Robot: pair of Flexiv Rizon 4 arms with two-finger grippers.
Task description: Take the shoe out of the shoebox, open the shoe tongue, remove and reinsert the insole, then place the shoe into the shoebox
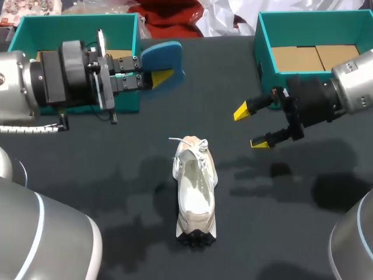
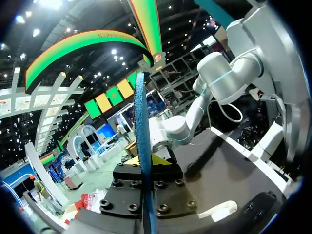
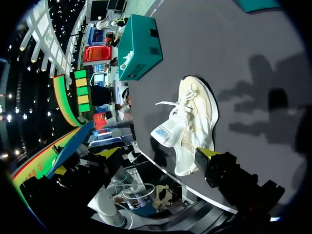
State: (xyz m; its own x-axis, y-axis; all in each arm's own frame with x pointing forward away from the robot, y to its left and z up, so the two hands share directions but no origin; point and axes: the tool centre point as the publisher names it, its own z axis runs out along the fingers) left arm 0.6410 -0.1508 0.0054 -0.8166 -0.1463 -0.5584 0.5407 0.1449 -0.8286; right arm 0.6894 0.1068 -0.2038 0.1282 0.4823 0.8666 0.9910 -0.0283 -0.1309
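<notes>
Cream shoe (image 1: 196, 186) upright at centre of worktop (image 1: 280, 233), laces toward 12 o'clock, heel toward 6, tongue lifted. Blue insole (image 1: 162, 58) on edge, pinched in left gripper (image 1: 158, 74), 11 o'clock from shoe. Teal left box (image 1: 76, 26) open at 10 o'clock, teal right box (image 1: 262, 46) at 2.

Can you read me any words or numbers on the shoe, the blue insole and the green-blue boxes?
Cream-white lace-up shoe: the blue tag on its tongue has print, too blurred to read.
Flat blue foam insole: nothing written shows.
Teal cardboard shoebox beyond the shoe: dark marks on its side, too small to read.
Second teal shoebox: nothing written shows.
</notes>
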